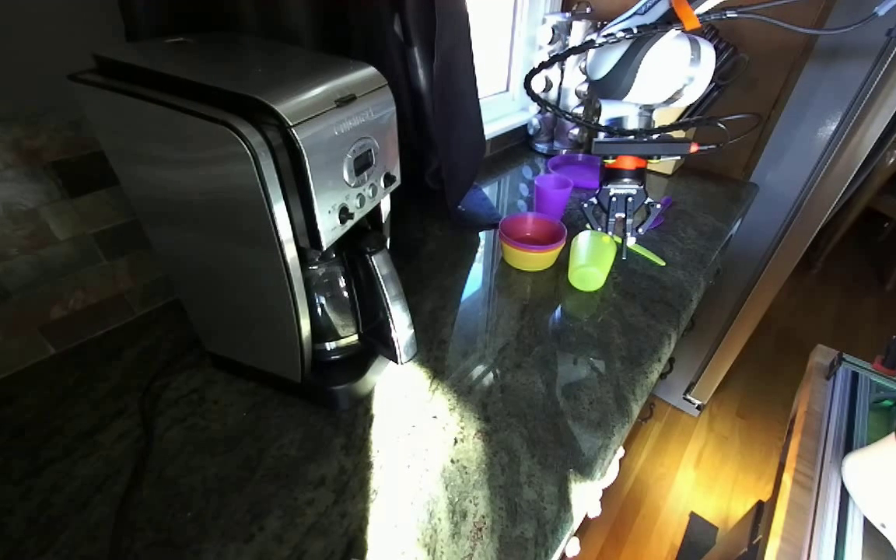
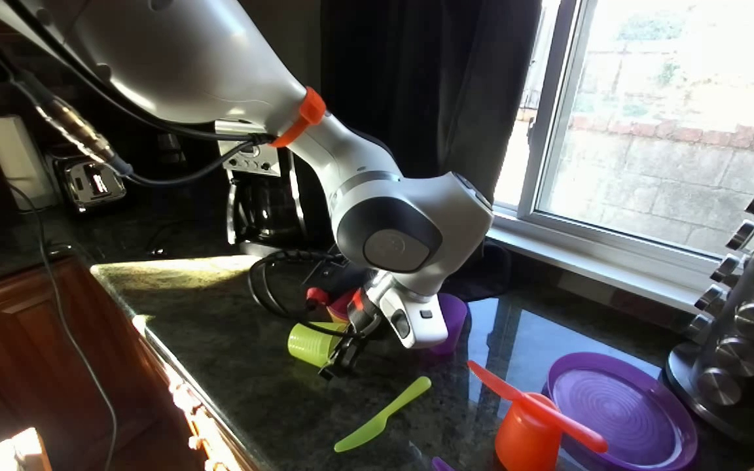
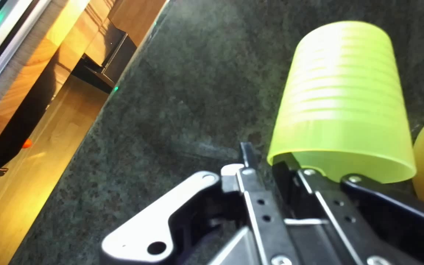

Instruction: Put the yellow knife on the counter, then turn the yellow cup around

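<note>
Where gripper [image 3: 265, 156] points, yellow cup [image 3: 339, 95] (sideways), mouth nearest

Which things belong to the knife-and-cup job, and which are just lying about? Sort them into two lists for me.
For the job:
yellow knife
counter, where the knife lies
yellow cup
gripper, at the cup's mouth

Just lying about:
purple cup
nested bowls
purple plate
orange cup
orange knife, across the orange cup
coffee maker
toaster
</note>
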